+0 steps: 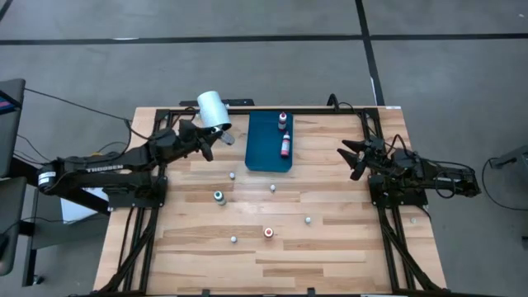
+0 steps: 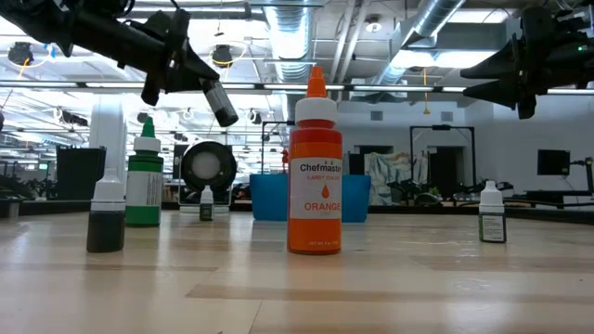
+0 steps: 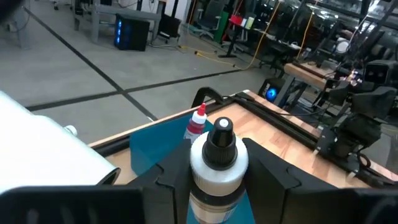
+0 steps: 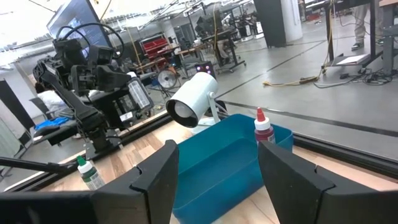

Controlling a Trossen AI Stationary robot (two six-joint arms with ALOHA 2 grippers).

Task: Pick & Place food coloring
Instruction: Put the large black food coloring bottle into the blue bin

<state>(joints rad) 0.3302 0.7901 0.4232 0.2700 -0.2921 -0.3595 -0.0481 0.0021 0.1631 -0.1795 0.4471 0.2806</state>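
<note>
Nearest the low camera: orange-topped bottle [image 2: 315, 162] upright on the desk [image 1: 330, 247], red-capped as seen from above. Green-topped bottle [image 2: 144, 173] and dark bottle [image 2: 106, 217] beside it; small dark bottle [image 2: 492, 213] apart on the other side. Smaller whitish bottles [image 1: 308, 220] scattered about mid-desk.

Farther back: blue tray [image 1: 266, 153] holding two red-topped bottles [image 1: 285, 146], one lying, one at the far end. White cylinder [image 1: 213, 109] near the tray's far corner.

Left gripper [image 1: 216, 137] raised just beside the tray, jaws closed around a black-capped bottle [image 3: 217, 163]. Right gripper [image 1: 351, 157] raised at the desk's right edge, jaws wide, holding nothing.
</note>
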